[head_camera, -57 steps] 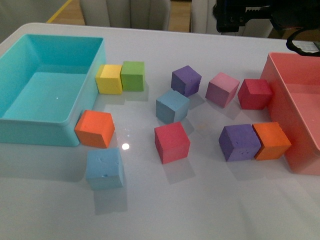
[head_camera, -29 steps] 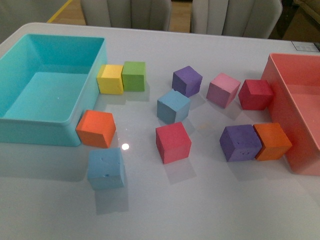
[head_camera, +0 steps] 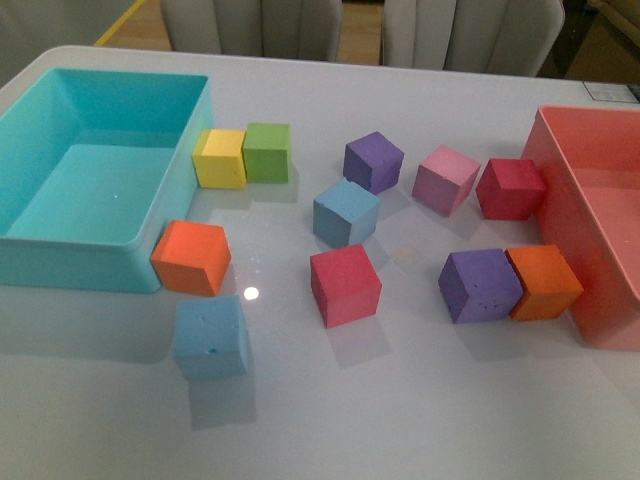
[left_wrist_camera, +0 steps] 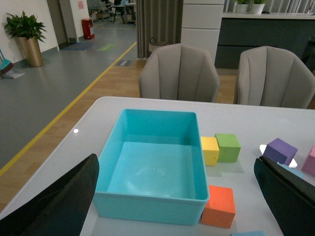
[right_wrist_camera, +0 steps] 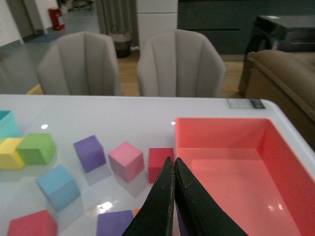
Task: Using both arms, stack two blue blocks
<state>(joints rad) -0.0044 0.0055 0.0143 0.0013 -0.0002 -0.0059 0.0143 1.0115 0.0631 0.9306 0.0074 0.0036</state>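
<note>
- Bright, even light from overhead fills the front view. A small round glare spot sits on the white table (head_camera: 420, 400) just off the near corner of the turquoise bin (head_camera: 60, 262).
- The blue block (head_camera: 210, 337) in front of the bin casts a soft, pale shadow toward the camera.
- The front view looks slightly soft, perhaps grainy.
- In the left wrist view the bin is crisp, with a second glare dot on the table beside it.
</note>
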